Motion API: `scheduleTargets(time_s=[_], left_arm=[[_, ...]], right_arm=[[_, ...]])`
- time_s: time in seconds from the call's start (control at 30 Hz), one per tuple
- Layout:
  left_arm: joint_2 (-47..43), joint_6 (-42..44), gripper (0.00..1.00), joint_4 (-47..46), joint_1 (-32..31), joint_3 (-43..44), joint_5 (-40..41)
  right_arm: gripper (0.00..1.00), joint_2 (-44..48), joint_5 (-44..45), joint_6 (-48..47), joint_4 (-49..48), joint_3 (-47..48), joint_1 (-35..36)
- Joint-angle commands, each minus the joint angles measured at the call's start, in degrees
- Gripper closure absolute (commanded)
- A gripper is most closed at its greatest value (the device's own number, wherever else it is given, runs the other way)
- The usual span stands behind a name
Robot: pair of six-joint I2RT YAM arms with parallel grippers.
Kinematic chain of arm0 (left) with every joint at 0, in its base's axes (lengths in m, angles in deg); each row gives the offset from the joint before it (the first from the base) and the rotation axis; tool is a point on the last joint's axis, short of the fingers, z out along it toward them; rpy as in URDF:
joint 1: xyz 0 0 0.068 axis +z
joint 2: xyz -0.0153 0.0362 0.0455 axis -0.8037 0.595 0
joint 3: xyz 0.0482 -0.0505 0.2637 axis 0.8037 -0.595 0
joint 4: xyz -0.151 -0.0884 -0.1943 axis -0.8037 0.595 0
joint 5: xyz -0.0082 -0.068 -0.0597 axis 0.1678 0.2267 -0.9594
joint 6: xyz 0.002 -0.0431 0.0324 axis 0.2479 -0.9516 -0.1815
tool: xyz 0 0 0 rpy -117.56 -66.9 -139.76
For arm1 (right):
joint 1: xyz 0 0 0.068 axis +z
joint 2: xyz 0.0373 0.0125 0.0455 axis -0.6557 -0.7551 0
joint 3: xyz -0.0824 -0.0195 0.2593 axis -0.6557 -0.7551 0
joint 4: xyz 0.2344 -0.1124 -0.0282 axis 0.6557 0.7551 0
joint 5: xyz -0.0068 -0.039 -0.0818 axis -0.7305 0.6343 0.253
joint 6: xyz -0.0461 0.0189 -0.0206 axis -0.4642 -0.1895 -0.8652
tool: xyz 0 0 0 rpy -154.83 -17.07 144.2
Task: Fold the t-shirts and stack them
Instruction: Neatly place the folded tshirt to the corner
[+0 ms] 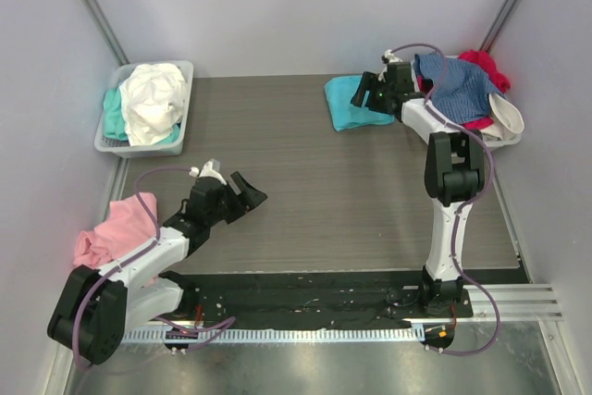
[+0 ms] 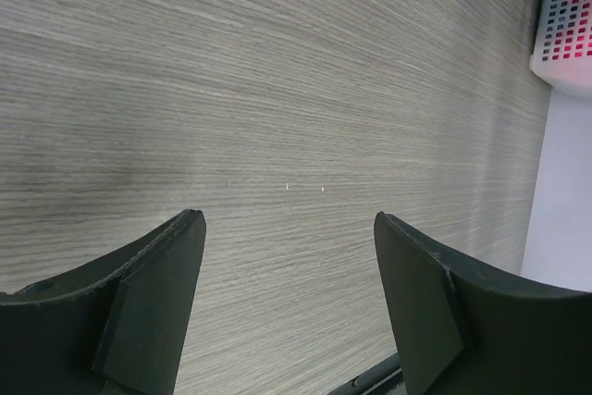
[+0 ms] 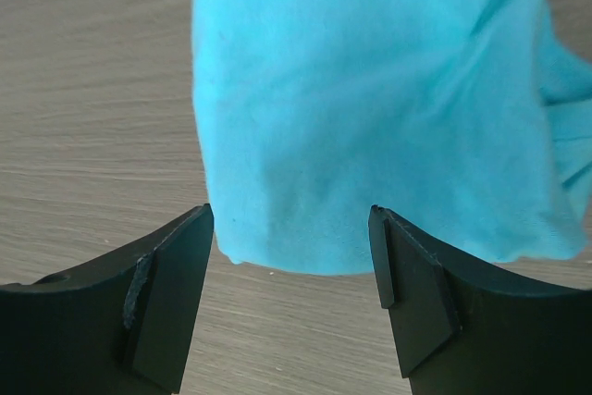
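A folded turquoise t-shirt (image 1: 348, 104) lies on the table at the back right; it fills the upper part of the right wrist view (image 3: 370, 108). My right gripper (image 1: 367, 94) is open and empty, hovering over the shirt's near edge (image 3: 290, 219). A denim-blue shirt (image 1: 458, 86) and a red one (image 1: 487, 68) hang over the right tray (image 1: 507, 123). White (image 1: 153, 99) and mint (image 1: 114, 115) shirts fill the left tray (image 1: 181, 69). A pink shirt (image 1: 116, 231) lies at the left edge. My left gripper (image 1: 248, 193) is open and empty over bare table (image 2: 289, 219).
The grey wood-grain table (image 1: 305, 191) lies between the arms. Walls close in on the left, back and right. A black strip and metal rail (image 1: 324, 307) run along the near edge. The right tray's perforated wall shows in the left wrist view (image 2: 566, 20).
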Motion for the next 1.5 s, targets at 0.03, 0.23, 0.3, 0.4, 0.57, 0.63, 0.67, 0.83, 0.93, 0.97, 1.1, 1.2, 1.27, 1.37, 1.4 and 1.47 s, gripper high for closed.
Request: scheduleTargets(time_s=[0.03,0.23,0.3,0.4,0.57,0.63,0.67,0.83,0.93,0.97,1.1,1.2,1.27,1.37,1.4,1.47], left_arm=[[-4.05,-0.63,0.22,-0.62,-0.08,-1.28,-0.35],[-6.87,-0.63,0.22,1.32,-0.08,-2.34,0.62],[-7.40,-0.63,0.22,1.58,-0.08,-2.60,0.62],[-7.84,-0.90,0.22,1.41,-0.16,-2.86,0.62],[-7.84,-1.07,0.22,1.14,-0.08,-3.04,0.36],[-8.02,-0.99,0.22,1.14,-0.08,-3.04,0.27],[-8.02,-1.07,0.22,1.14,-0.08,-3.13,0.27],[-8.72,-1.16,0.22,1.49,-0.08,-3.48,0.36],[-9.68,-1.16,0.22,2.28,-0.16,-3.83,1.15],[-9.86,-1.16,0.22,2.46,-0.16,-4.00,1.32],[-10.92,-1.16,0.21,3.16,-0.16,-4.36,2.29],[-10.74,-1.16,0.22,3.34,-0.16,-4.45,2.56],[-10.39,-1.16,0.22,3.25,-0.08,-4.36,2.56],[-9.87,-1.16,0.22,2.99,-0.08,-4.18,2.64],[-9.69,-1.07,0.22,2.99,-0.08,-4.18,2.64],[-9.34,-0.99,0.21,2.81,-0.08,-4.01,2.47]], right_arm=[[0.24,-2.28,1.12,0.04,-2.88,-0.83,0.02],[0.23,-1.06,1.03,1.44,-4.12,-4.87,0.11],[0.24,0.25,0.68,2.06,-4.64,-6.10,0.20],[0.23,2.80,0.24,3.03,-5.09,-9.09,0.90],[0.23,4.91,0.15,2.59,-2.19,-10.15,3.45],[0.23,4.92,0.24,2.33,-1.57,-10.24,4.94],[0.23,4.22,0.33,2.15,-1.31,-9.98,5.47],[0.23,0.44,0.50,1.71,0.45,-6.29,7.23],[0.23,-2.54,0.07,2.15,0.63,-3.92,7.23],[0.23,-3.42,-0.28,2.15,0.98,-3.21,7.23],[0.23,-6.50,-0.46,2.15,1.42,0.56,7.23],[0.23,-9.31,-0.55,1.98,2.47,3.46,7.23],[0.23,-11.16,-0.81,1.97,3.17,4.87,7.14],[0.23,-12.65,-1.43,2.06,3.35,6.63,7.23],[0.23,-12.92,-1.52,2.15,3.35,7.25,7.14],[0.23,-13.27,-1.96,2.24,3.35,7.69,7.23]])
